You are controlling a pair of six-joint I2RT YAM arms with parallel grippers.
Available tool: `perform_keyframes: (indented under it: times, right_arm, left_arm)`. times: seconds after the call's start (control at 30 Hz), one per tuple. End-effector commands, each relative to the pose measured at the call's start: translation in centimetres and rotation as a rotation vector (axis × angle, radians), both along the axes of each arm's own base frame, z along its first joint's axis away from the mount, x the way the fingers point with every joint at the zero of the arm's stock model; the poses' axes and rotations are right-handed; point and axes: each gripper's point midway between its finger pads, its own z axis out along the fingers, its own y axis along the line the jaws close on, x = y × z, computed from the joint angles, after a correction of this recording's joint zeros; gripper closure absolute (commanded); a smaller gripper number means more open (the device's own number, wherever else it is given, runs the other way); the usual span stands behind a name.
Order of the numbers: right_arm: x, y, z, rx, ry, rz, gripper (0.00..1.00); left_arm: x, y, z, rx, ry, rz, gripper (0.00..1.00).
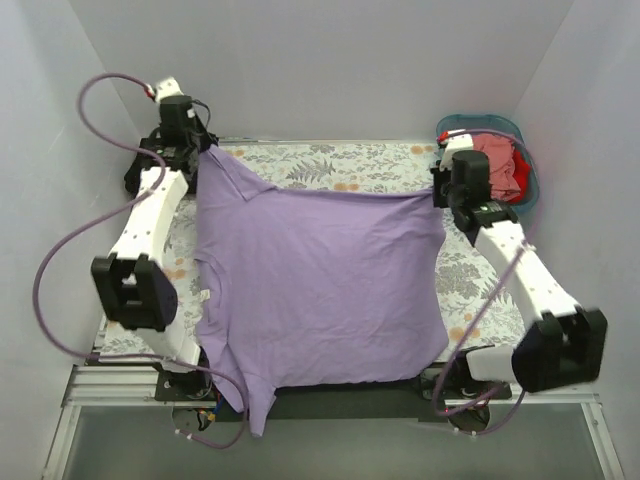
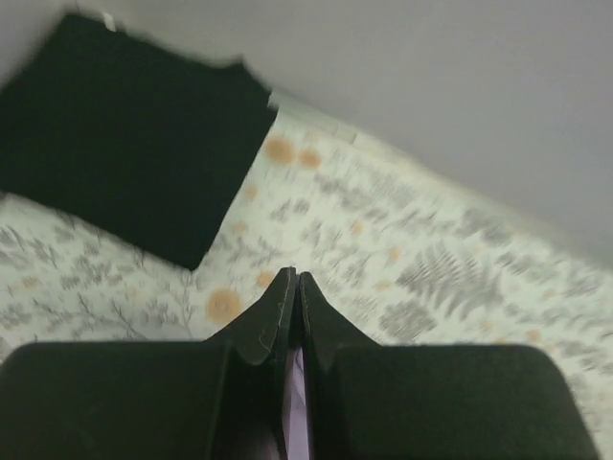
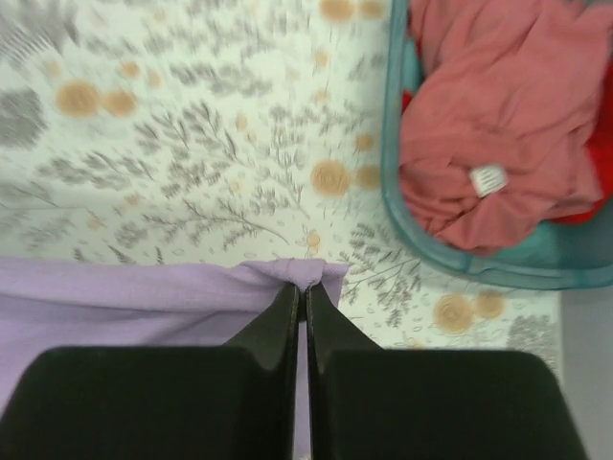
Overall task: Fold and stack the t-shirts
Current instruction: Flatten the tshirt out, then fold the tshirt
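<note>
Purple shirt stretched between both claws, folding not yet begun.

The left claw (image 2: 294, 280) and the right claw (image 3: 305, 287) are each clenched on a far corner of the purple shirt (image 1: 320, 290). It is held spread in the air over the tabletop (image 1: 330, 165), and its near edge hangs over the front. A black shirt (image 2: 124, 134) lies folded at the far left, so I judge one piece is done. The purple one has no fold yet, and the pink shirt (image 3: 498, 115) and red shirt (image 3: 599, 206) lie crumpled in the basket (image 3: 479, 266). Most of the task is left.
</note>
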Motion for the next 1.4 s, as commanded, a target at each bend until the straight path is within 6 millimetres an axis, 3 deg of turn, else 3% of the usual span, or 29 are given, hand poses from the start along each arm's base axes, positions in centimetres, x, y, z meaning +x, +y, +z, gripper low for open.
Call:
perform_keyframes:
  times: [0.0, 0.03, 0.07, 0.13, 0.17, 0.27, 0.33, 0.47, 0.63, 0.87, 1.17, 1.37]
  right_arm:
    - [4.5, -0.9, -3.3, 0.029, -0.041, -0.08, 0.99]
    - [5.5, -0.8, -4.3, 0.033, -0.044, -0.078, 0.99]
    - [6.6, -0.8, -7.2, 0.051, 0.006, -0.089, 0.99]
    - [8.2, -0.8, -8.8, 0.058, 0.018, -0.086, 0.99]
    - [9.0, -1.0, -11.2, 0.052, 0.063, -0.09, 0.99]
    - [10.8, -0.8, -14.0, 0.056, 0.113, -0.066, 0.99]
    - [11.6, -0.8, -14.7, 0.054, 0.125, -0.055, 0.99]
    - [13.1, -1.2, -16.1, 0.068, 0.147, -0.051, 0.99]
    - [14.7, -1.3, -15.4, 0.091, 0.129, -0.033, 0.99]
    - [14.1, -2.5, -15.6, 0.16, 0.169, -0.047, 0.99]
    - [13.6, -1.9, -16.4, 0.227, 0.257, -0.011, 0.99]
    - [12.5, -2.0, -15.9, 0.24, 0.299, -0.018, 0.99]
  left_arm:
    - [2.6, -1.2, -5.3, -0.027, 0.061, -0.048, 1.0]
    - [3.3, -1.5, -7.2, -0.032, 0.092, -0.056, 1.0]
    - [4.5, -1.7, -11.0, -0.041, 0.158, -0.059, 1.0]
    - [5.4, -2.1, -14.2, -0.049, 0.216, -0.073, 1.0]
    - [6.0, -2.2, -17.6, -0.048, 0.277, -0.073, 1.0]
    - [6.9, -2.2, -21.1, -0.052, 0.334, -0.071, 1.0]
    - [7.3, -2.2, -22.0, -0.059, 0.345, -0.071, 1.0]
    - [8.3, -2.4, -22.7, -0.082, 0.342, -0.083, 1.0]
    - [8.3, -2.7, -21.8, -0.118, 0.33, -0.084, 1.0]
    - [5.1, -1.8, -19.9, -0.156, 0.342, -0.039, 1.0]
    - [2.7, -2.2, -18.9, -0.216, 0.376, -0.029, 1.0]
    - [-0.2, -2.2, -17.4, -0.256, 0.392, -0.004, 1.0]
